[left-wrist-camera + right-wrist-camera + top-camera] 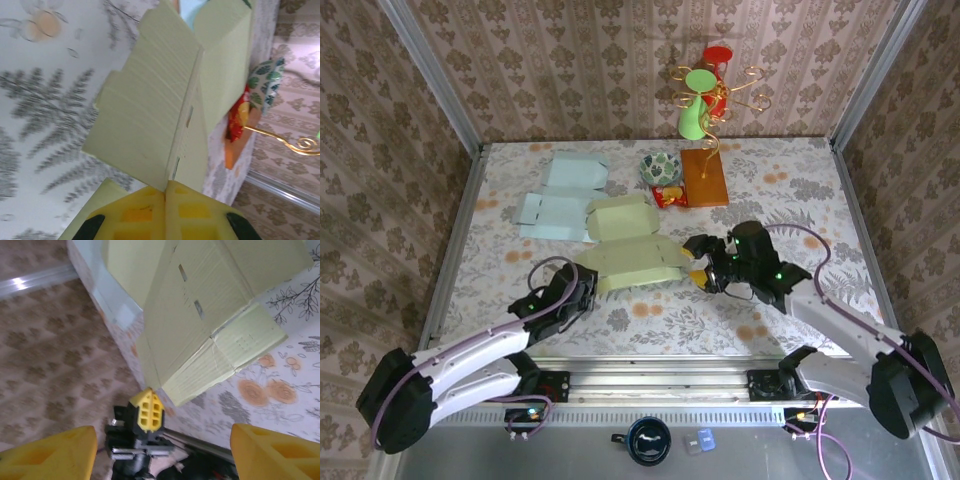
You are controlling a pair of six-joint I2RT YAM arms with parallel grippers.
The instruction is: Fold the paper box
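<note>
Top view, read from left to right. Left gripper (582,290), lower left of centre: jaws pressed fully together on the near left corner of the paper box (630,252). In the left wrist view the yellow fingers (135,215) meet at the bottom edge of the frame, with the corner of a pale green panel pinched in their seam. The box lies at the centre of the frame on the patterned table (770,180), mostly as a flat blank. Its far flaps are spread out, and the near panel appears raised along one crease, so that it tilts up from the held corner. Right gripper (703,265), right of centre: jaws wide apart and holding nothing, just beside the right end of the box. Whether a fingertip touches the card cannot be told.

Judged progress: early. One crease seems started. No wall stands upright, no end flap is turned in, and the small slots (190,117) in the panel show no tab in them. Most of the folding is probably yet to be done
</note>
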